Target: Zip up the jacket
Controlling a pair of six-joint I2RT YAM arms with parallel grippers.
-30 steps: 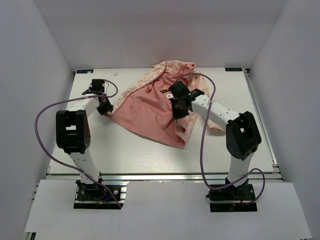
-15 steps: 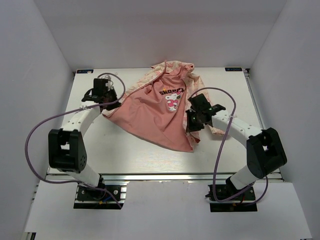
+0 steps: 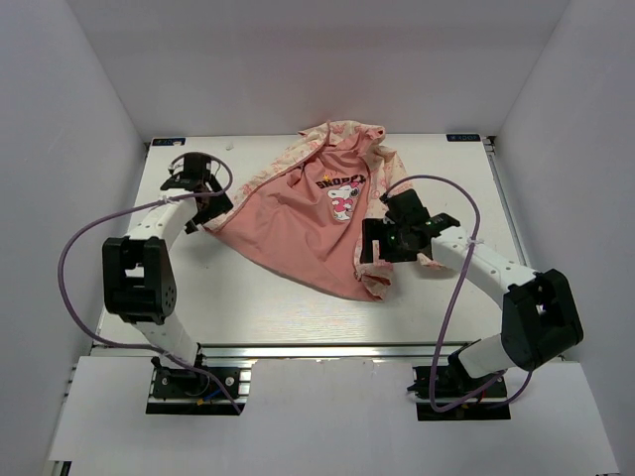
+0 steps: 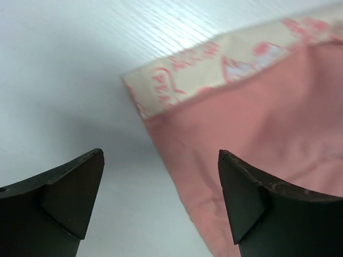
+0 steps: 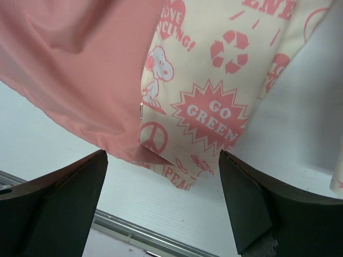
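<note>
The small hooded jacket of cream fabric with pink prints lies unzipped and spread open on the white table, solid pink lining and a cartoon patch facing up, hood bunched at the far edge, one corner pointing toward the near edge.

The jacket is mostly solid pink lining, with a white-and-pink cartoon print. Between the right gripper's black fingers, its outer fabric is cream with pink hearts, peace signs, recycling arrows, starbursts and lettering. Beneath both, the table is white, faintly wood-grained.
</note>
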